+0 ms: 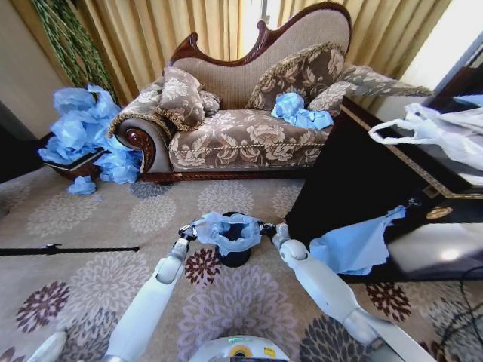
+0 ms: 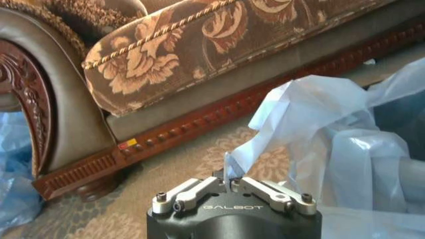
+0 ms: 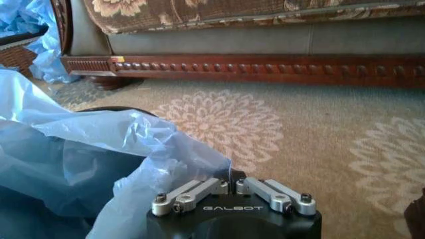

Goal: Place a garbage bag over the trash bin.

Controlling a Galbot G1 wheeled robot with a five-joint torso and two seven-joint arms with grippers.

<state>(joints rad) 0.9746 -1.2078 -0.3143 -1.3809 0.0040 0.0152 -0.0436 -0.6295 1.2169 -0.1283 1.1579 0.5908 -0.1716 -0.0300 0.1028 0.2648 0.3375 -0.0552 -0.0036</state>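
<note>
The garbage bag (image 1: 226, 230) drapes over the trash bin (image 1: 234, 256), its rim pinched by the left pincer (image 1: 187, 231) and right pincer (image 1: 269, 228), on flowered carpet (image 1: 90, 226) before a sofa (image 1: 241, 136).

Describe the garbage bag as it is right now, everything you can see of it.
The garbage bag is thin, light blue, translucent film, crumpled and creased. Its mouth is spread open over the top of the black bin, which stands on the carpet in front of the sofa; the dark inside shows through the opening. The left gripper pinches its edge on one side and the right gripper pinches the opposite side, both shut on the film. The film bunches loosely around the rim, not pulled smooth.
</note>
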